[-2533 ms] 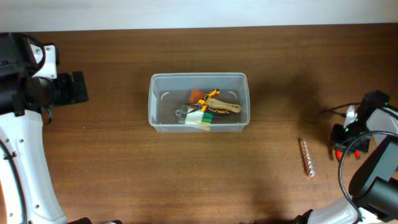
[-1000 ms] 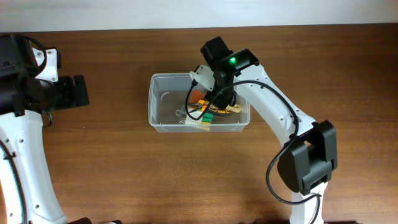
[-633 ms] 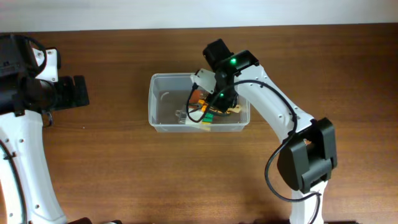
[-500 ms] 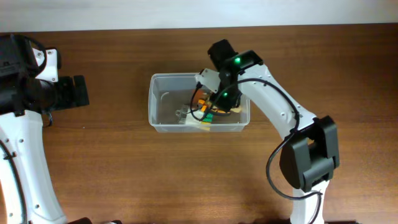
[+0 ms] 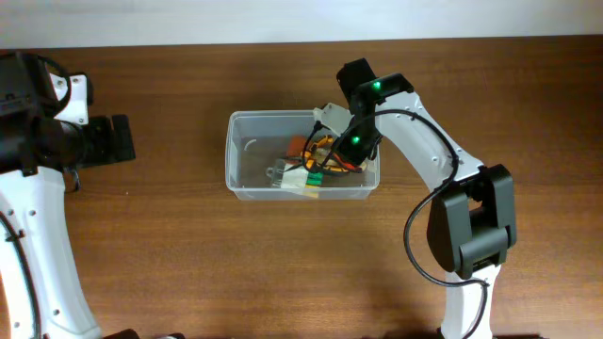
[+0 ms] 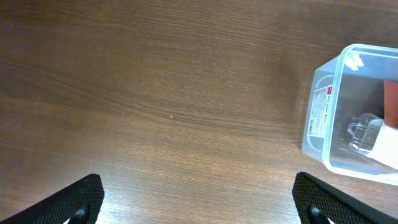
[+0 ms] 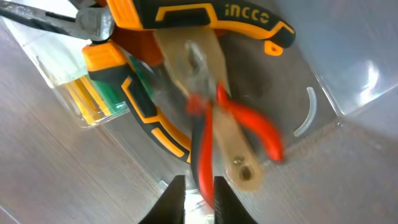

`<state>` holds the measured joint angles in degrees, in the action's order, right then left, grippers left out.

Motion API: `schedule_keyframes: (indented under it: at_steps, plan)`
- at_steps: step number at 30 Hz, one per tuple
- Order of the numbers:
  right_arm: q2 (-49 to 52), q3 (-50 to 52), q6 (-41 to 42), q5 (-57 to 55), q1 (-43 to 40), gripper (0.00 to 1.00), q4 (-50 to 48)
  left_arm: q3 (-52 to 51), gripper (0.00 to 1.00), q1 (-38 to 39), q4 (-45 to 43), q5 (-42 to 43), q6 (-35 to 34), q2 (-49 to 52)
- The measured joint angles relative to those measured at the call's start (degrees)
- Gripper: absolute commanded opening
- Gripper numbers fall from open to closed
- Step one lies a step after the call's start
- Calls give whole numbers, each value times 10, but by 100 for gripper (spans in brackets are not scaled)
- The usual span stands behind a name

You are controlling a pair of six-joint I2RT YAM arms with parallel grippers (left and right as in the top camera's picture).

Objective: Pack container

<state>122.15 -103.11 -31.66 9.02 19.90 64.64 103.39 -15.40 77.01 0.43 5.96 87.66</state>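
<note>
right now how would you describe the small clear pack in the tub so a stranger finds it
Find the clear container mid-way across the wooden table. Against its long wall nearest the robot lies the small clear pack. Unlike the orange-and-black pliers beside it, it's see-through, holding yellow and green pieces.

The pliers handle (image 7: pixel 205 15) reads "INGCO"; the label (image 6: pixel 320 112) on the container (image 6: pixel 348 167) is illegible.
</note>
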Motion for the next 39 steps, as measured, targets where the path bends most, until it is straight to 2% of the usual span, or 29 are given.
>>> schedule_keyframes:
  at_steps: [5, 8, 9, 10, 12, 13, 16, 20, 27, 33, 39]
  plan:
    - [0, 0, 2, 16, 0, 27, 0, 0, 99, 0, 0, 0, 0, 0]
    - [0, -2, 14, 30, 0, 37, 2, 0, 99, 0, 0, 0, 0, 0]
    - [0, -6, 21, 32, 0, 44, 7, 0, 99, 0, 0, 0, 0, 0]
    - [1, -14, 28, 34, 0, 57, 12, 0, 99, 0, 0, 0, 0, 0]
    - [3, -48, 49, 39, 0, 94, 28, 0, 99, 0, 0, 0, 0, 0]
    - [3, -71, 60, 41, 0, 99, 37, 0, 99, 0, 0, 0, 0, 0]
    - [5, -158, 87, 42, -2, 99, 73, 0, 99, 0, 1, 0, 0, 0]
    - [2, -332, 130, 37, -19, 99, 126, 0, 99, 0, 1, 0, 0, 0]
    - [-44, -541, 194, -48, -116, 99, 240, 0, 99, 0, 2, 0, 0, 0]
    - [-122, -598, 246, -95, -220, 99, 320, 0, 99, 0, 2, 0, 0, 0]
    - [-187, -589, 276, -107, -289, 99, 323, 0, 99, 0, 2, 0, 0, 0]
